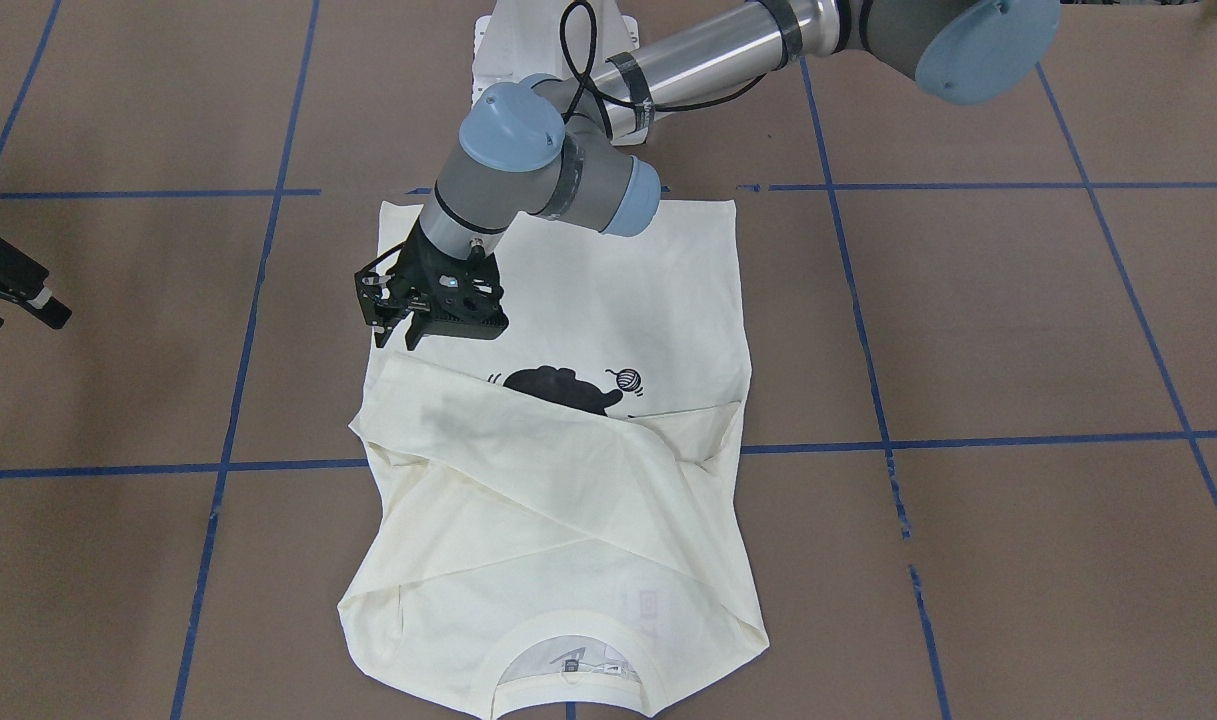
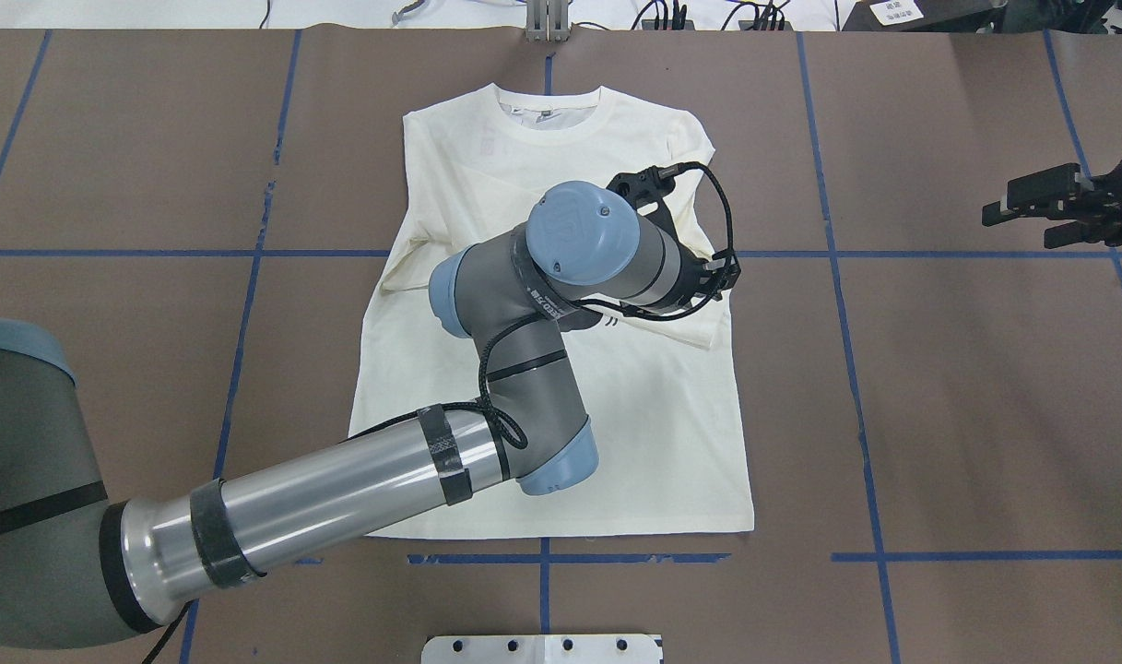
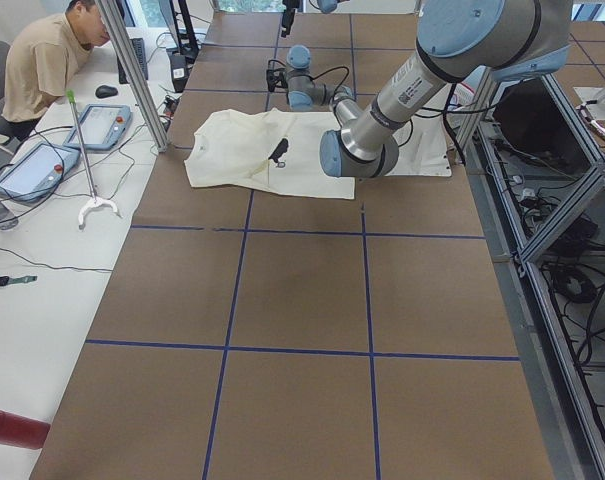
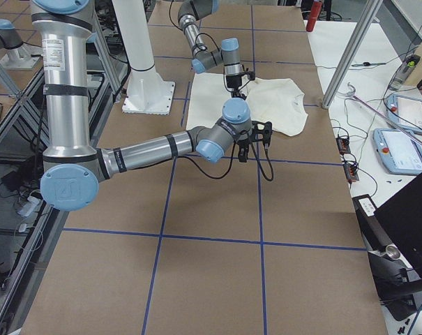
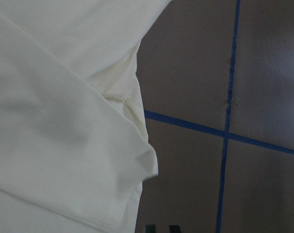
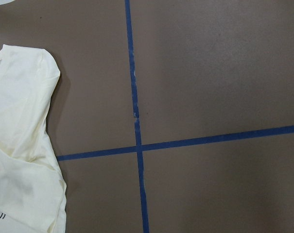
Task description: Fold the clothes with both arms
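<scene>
Left arm [image 2: 339,503] over shirt [image 1: 528,540], left claw [image 1: 398,338] parted and empty, folded sleeve [image 1: 488,440] just beyond its tips; right claw [image 2: 1021,221] well off sideways.

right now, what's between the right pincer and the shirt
Only bare table, crossed by one blue tape line. Nothing else lies between the right pincer and the shirt. The overhead view shows it.

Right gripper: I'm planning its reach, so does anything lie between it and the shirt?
Nothing visible lies on the table between the right gripper and the shirt, only blue tape lines. The left gripper is above the shirt's near edge, though.
</scene>
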